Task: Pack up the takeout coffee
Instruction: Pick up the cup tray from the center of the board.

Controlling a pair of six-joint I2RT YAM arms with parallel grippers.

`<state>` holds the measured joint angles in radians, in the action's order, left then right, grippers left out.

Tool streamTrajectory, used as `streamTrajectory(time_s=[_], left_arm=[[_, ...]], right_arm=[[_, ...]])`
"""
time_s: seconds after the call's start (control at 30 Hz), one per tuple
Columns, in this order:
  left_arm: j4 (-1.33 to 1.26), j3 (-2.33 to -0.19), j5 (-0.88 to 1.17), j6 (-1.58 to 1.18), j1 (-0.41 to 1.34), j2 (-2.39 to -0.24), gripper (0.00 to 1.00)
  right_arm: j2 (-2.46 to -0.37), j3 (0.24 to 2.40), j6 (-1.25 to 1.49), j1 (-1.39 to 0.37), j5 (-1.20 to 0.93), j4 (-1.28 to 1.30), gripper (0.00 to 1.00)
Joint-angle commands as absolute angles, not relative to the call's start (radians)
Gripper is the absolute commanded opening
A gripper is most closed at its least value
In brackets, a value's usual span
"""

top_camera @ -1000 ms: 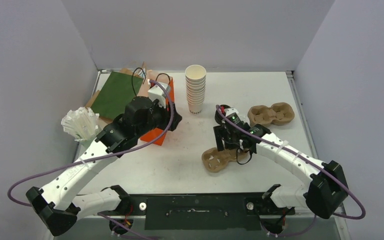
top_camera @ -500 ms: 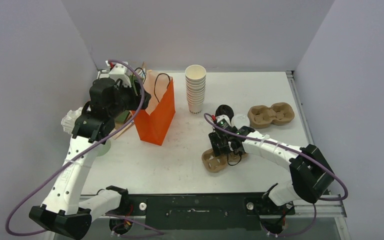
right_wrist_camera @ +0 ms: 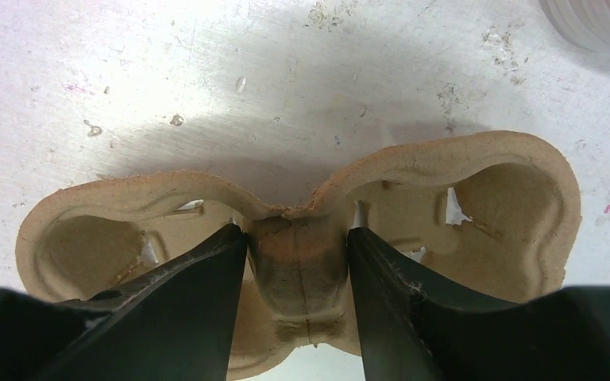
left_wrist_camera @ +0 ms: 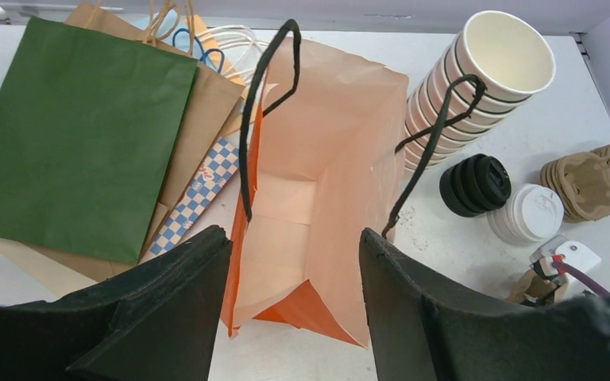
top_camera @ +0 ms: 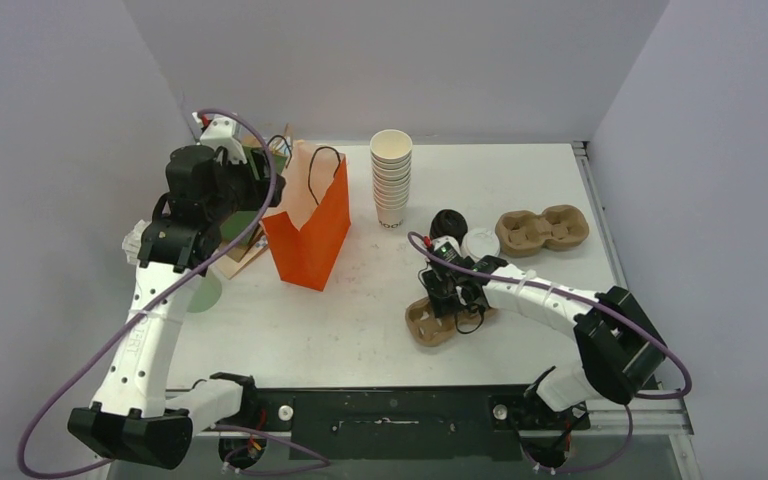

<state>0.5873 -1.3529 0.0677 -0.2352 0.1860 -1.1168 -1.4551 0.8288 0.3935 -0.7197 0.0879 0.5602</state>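
Observation:
No lidded olive-green coffee cup shows clearly; a pale green shape [top_camera: 204,292] sits half hidden beside my left arm and I cannot tell what it is. My right gripper [top_camera: 447,300] is low over a brown cardboard two-cup carrier [top_camera: 432,323], and in the right wrist view it [right_wrist_camera: 298,238] is shut on the centre ridge of the carrier [right_wrist_camera: 476,206]; both wells are empty. My left gripper [top_camera: 258,190] is open and empty, held above the upright, open orange paper bag [top_camera: 310,232]. In the left wrist view the gripper [left_wrist_camera: 294,254] looks down into the empty bag [left_wrist_camera: 318,175].
A stack of lidless white cups [top_camera: 391,177] stands right of the bag. Loose black lids [top_camera: 448,223] and white lids [top_camera: 481,243] lie right of it, with spare carriers [top_camera: 542,228] further right. Flat paper bags, a green one on top [left_wrist_camera: 71,135], lie at the back left.
My left arm has swung back and left off the orange bag, which now stands uncovered and open. My right gripper has slid left and down onto the carrier's centre.

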Motion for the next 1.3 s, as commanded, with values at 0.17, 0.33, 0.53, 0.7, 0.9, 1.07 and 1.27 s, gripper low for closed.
streamTrajectory(time_s=[0.17, 0.33, 0.53, 0.7, 0.9, 1.07, 1.27], left_arm=[[0.489, -1.393, 0.068, -0.203, 0.159, -1.154, 0.69], [0.429, -1.380, 0.124, -0.187, 0.158, -1.190, 0.75], [0.442, -1.441, 0.071, -0.175, 0.145, -1.289, 0.74], [0.482, -1.521, 0.100, -0.173, 0.144, -1.400, 0.58], [0.531, -1.551, 0.104, -0.155, 0.148, -1.403, 0.22], [0.587, -1.558, 0.102, -0.140, 0.149, -1.356, 0.00], [0.671, -1.582, 0.294, -0.161, 0.151, -1.305, 0.00]], right_arm=[[-1.300, 0.904, 0.372, -0.714, 0.095, 0.601, 0.46], [-1.193, 0.936, 0.351, -0.716, 0.082, 0.598, 0.46], [-1.115, 1.029, 0.316, -0.715, 0.020, 0.606, 0.45], [-1.083, 1.148, 0.288, -0.714, -0.046, 0.613, 0.45], [-1.096, 1.362, 0.251, -0.713, -0.107, 0.628, 0.44], [-1.162, 1.543, 0.236, -0.713, -0.202, 0.622, 0.43], [-1.262, 1.739, 0.227, -0.712, -0.306, 0.626, 0.42]])
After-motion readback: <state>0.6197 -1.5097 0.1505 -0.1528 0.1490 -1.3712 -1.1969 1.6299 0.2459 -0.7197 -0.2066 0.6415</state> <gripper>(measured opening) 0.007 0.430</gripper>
